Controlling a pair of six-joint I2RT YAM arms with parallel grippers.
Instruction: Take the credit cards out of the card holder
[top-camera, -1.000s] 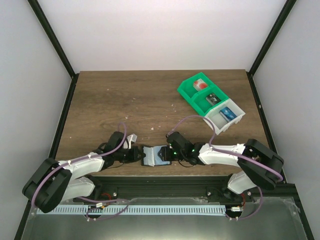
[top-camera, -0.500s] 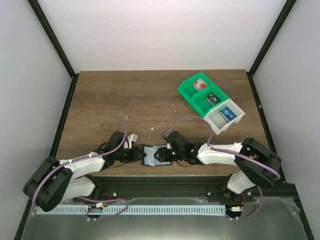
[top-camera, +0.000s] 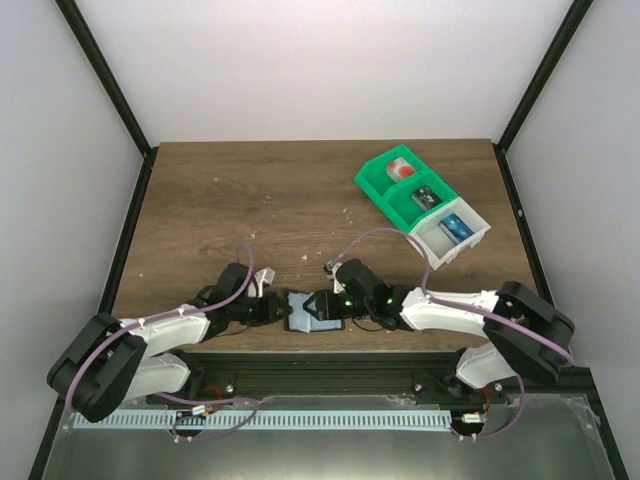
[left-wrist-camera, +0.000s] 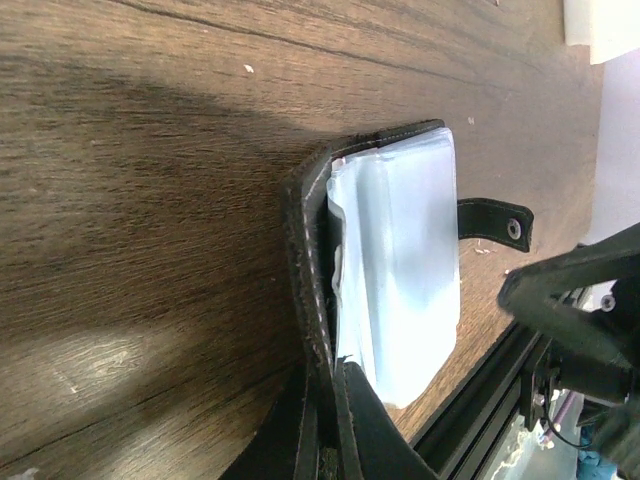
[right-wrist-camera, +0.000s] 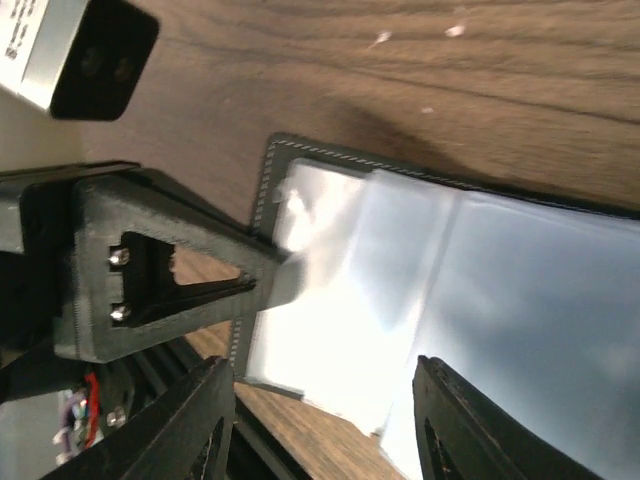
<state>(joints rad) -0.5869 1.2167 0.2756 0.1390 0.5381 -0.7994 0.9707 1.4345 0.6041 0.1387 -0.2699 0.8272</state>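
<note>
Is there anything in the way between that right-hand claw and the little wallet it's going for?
Nothing visible. The right gripper hangs with its fingers apart directly over the pale panels of the card holder, with no object between them. The left gripper is shut on the holder's edge, off to one side of that path.

My right gripper (right-wrist-camera: 320, 375) hangs with jaws apart over the open card holder (right-wrist-camera: 500, 290) on the bench (right-wrist-camera: 400, 90); the left gripper (right-wrist-camera: 285, 278) touches its stitched black edge.
</note>
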